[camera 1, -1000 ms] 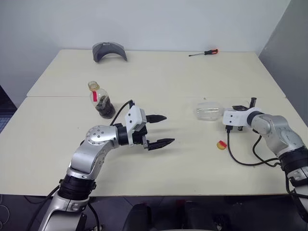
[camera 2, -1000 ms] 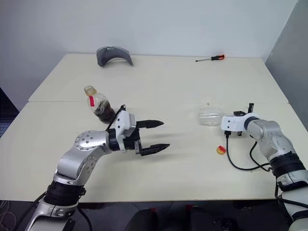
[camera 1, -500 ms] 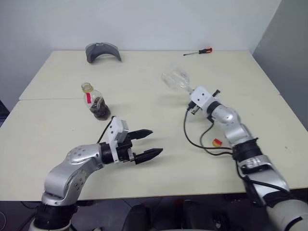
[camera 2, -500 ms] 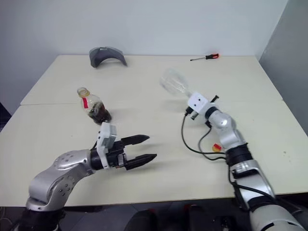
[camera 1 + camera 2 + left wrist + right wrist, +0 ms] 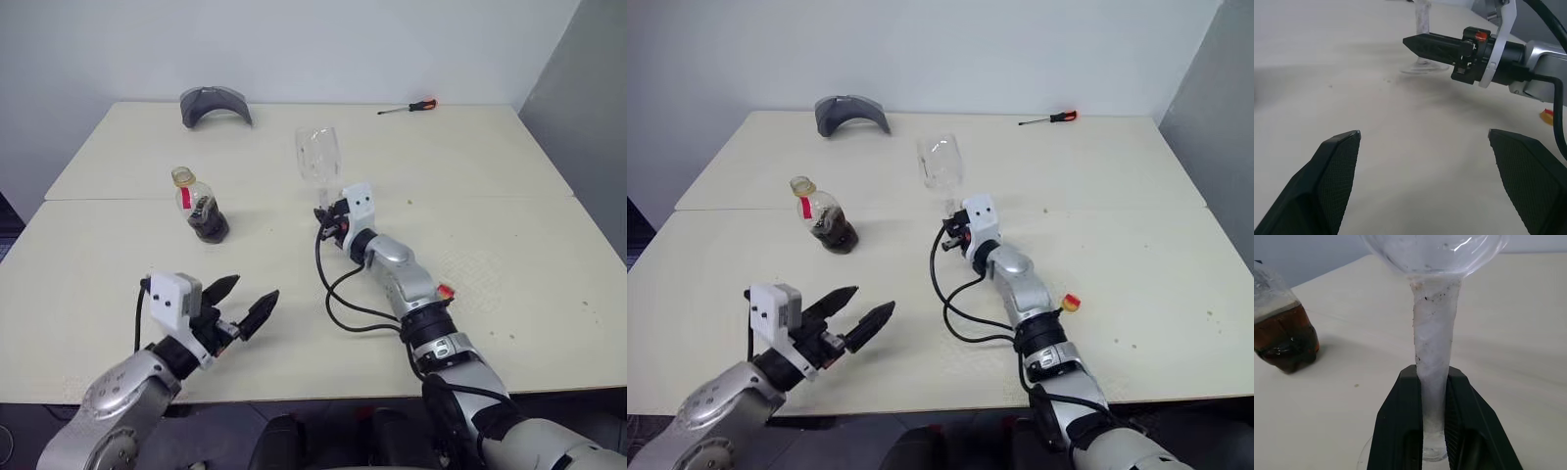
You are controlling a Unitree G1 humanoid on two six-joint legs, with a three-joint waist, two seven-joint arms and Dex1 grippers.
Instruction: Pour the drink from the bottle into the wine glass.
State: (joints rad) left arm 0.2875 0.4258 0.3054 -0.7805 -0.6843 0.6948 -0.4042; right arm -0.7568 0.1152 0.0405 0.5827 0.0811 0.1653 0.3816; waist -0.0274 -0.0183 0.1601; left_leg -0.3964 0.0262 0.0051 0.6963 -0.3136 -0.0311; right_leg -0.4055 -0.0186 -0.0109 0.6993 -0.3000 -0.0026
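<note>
A pale table (image 5: 509,225) carries the bottle (image 5: 202,208), a grey holder (image 5: 215,104), a screwdriver (image 5: 407,107) and a small cap (image 5: 1071,303).

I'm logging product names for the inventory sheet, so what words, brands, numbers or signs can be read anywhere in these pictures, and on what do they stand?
No text can be read anywhere.
The bottle: its red strip label shows no legible print; too small to tell.
The wine glass: plain, no marking.
The screwdriver and the grey object at the table's far edge: no visible lettering.
The yellow cap on the table: no marking to be made out.
</note>
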